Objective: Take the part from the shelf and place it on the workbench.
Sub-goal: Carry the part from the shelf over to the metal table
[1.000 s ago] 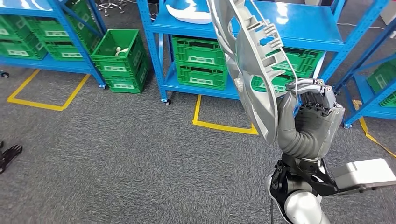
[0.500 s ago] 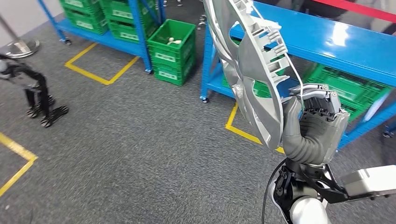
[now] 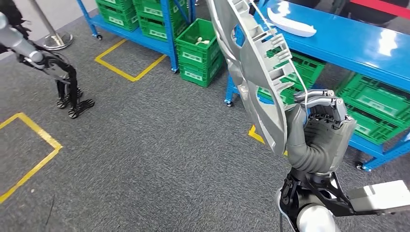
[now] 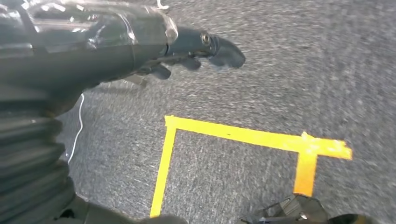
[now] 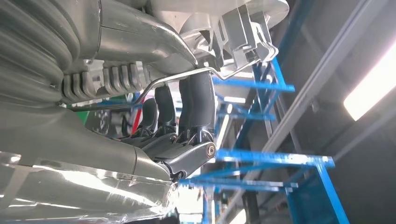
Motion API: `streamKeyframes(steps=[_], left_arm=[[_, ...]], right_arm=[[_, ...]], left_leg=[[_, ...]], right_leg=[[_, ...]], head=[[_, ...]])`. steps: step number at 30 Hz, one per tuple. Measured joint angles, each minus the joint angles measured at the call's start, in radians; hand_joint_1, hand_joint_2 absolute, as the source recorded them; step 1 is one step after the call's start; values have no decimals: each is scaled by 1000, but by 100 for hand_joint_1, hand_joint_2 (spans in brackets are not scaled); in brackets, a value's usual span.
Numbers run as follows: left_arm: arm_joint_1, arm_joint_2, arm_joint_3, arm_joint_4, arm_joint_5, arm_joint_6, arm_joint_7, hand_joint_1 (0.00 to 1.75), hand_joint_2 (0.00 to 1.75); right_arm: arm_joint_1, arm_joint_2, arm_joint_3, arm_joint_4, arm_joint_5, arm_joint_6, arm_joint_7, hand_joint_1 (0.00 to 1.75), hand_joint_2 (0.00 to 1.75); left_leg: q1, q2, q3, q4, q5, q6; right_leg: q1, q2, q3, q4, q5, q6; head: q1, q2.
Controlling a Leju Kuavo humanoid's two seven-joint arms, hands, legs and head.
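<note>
A: What surrounds the raised right hand (image 3: 320, 130)?
B: Behind it, a blue shelf (image 3: 358, 41) with green crates (image 3: 196, 50) carrying white labels too small to read; a white piece (image 3: 291, 22) lies on the shelf top. Grey carpet with yellow tape (image 3: 126, 72) lies below.
A: And its pose?
B: Upright, fingers (image 5: 198, 100) clamped on the silver part (image 3: 251, 67), which rises edge-on above the hand.
A: The left hand (image 4: 140, 42)?
B: It hangs over the carpet, fingers extended, holding nothing.

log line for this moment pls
phase: carrying | right hand: grips large silver-grey ribbed plastic part, upright | left hand: empty over grey carpet
</note>
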Motion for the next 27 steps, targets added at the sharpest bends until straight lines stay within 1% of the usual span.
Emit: streamKeyframes(steps=[1,2,3,4,5,6,7,8,9,10,11,12,13,14,15,16,17,18,19,20,21,22,23,24,25,26,27], left_arm=[[0,2,0,0,0,0,0,0,175],[-1,2,0,0,0,0,0,0,175],[-2,2,0,0,0,0,0,0,175],[-2,2,-1,0,0,0,0,0,175],[-2,2,-1,0,0,0,0,0,175],[-1,2,-1,0,0,1,0,0,175],[-1,3,-1,0,3,1,1,0,175],[-2,3,-1,0,7,3,2,0,175],[-3,4,-1,0,13,4,5,0,175],[-4,5,-1,0,19,6,8,0,175],[-5,6,-1,0,23,8,10,0,175],[-5,7,-1,0,26,9,10,0,175],[-4,7,-2,0,27,11,7,0,175],[-4,8,-2,1,27,16,4,0,175],[-4,9,-2,1,27,23,-1,0,175],[-3,9,-2,1,28,31,-7,0,175],[-4,9,-2,1,29,41,-12,0,175],[-5,8,-2,1,31,49,-17,0,175],[-5,7,-2,0,33,55,-22,0,175],[-5,7,-2,0,35,59,-24,0,175],[-3,7,-2,0,36,61,-24,0,175],[-2,8,-2,0,37,62,-22,0,175],[0,8,-2,1,38,62,-18,0,175],[0,9,-2,1,39,61,-13,0,175],[-1,10,-3,1,38,58,-6,0,175],[-2,10,-3,1,34,54,0,0,175],[-3,11,-4,1,30,48,6,0,175]], right_arm=[[0,0,1,0,0,0,0,175,175],[0,0,2,-1,0,0,0,175,175],[0,0,3,-2,0,0,0,175,175],[0,0,4,-3,0,0,0,175,175],[-1,0,6,-3,0,0,0,175,175],[-1,0,8,-3,0,0,0,175,175],[-1,0,10,-3,-2,0,0,175,175],[0,-1,11,-3,-5,0,-2,175,175],[0,-2,13,-3,-12,0,-4,175,175],[1,-4,15,-3,-21,0,-8,175,175],[2,-6,16,-3,-34,0,-14,175,175],[2,-8,16,-3,-49,0,-21,175,175],[0,-11,17,-3,-62,0,-29,175,175],[-3,-15,18,-2,-73,0,-35,175,175],[-9,-18,19,-2,-82,0,-39,175,175],[-18,-22,21,-2,-88,0,-41,175,175],[-29,-26,23,-2,-91,0,-43,175,175],[-39,-29,25,-2,-92,0,-45,175,175],[-48,-32,28,-1,-92,0,-47,175,175],[-57,-35,31,-1,-92,1,-49,175,175],[-64,-38,34,-1,-92,2,-50,175,175],[-70,-41,37,-1,-91,3,-51,175,175],[-73,-42,41,0,-89,4,-50,175,175],[-74,-44,44,0,-88,5,-50,175,175],[-73,-46,46,0,-86,6,-49,175,175],[-71,-48,48,0,-85,5,-49,175,175],[-68,-49,49,1,-85,4,-49,175,175]], left_leg=[[4,25,38,-68,29,-7],[3,54,70,-128,49,-8],[1,75,91,-169,59,-2],[-2,88,98,-188,59,8],[-5,82,96,-188,57,21],[-6,69,93,-187,57,32],[-6,58,91,-188,59,40],[-6,43,90,-188,61,48],[-5,30,89,-189,63,55],[-6,16,89,-189,65,61],[-9,1,88,-189,66,66],[-12,-15,87,-189,68,70],[-16,-31,87,-189,69,72],[-21,-47,87,-189,70,75],[-25,-64,88,-189,71,77],[-28,-79,89,-189,73,78],[-32,-92,88,-188,74,78],[-33,-104,86,-187,76,77],[-32,-114,82,-187,79,73],[-30,-124,77,-187,83,69],[-27,-134,73,-188,87,63],[-27,-130,69,-188,88,57],[-29,-106,64,-182,82,52],[-31,-74,53,-162,66,46],[-30,-38,33,-123,39,41],[-27,-15,5,-65,7,33],[-20,-11,-26,-2,-22,26]], right_leg=[[-3,-10,0,6,-5,8],[-3,-19,0,14,-11,17],[-1,-27,0,19,-16,25],[1,-34,0,23,-19,32],[3,-41,1,23,-19,36],[2,-49,3,22,-19,39],[0,-51,4,23,-24,43],[-3,-40,0,36,-39,45],[-4,-21,-13,71,-65,47],[-4,4,-35,126,-100,46],[-2,26,-65,198,-136,43],[1,38,-94,264,-162,40],[4,44,-114,305,-169,35],[7,48,-120,310,-156,29],[11,53,-109,276,-124,20],[15,66,-87,215,-82,10],[17,89,-62,152,-48,-2],[19,109,-42,99,-24,-10],[20,125,-30,66,-15,-15],[21,130,-25,53,-16,-18],[22,122,-23,43,-14,-17],[21,110,-19,34,-11,-16],[19,98,-14,23,-6,-16],[17,85,-9,12,0,-16],[16,72,-6,4,4,-16],[17,59,-5,2,5,-18],[17,44,-5,2,5,-18]], head=[[-3,0],[-8,0],[-11,0],[-11,0],[-10,0],[-7,0],[-4,0],[-2,0],[2,0],[9,0],[16,0],[24,0],[29,0],[33,0],[35,0],[37,0],[36,0],[33,0],[31,0],[31,0],[31,0],[34,0],[31,0],[26,0],[21,0],[15,0],[12,0]])
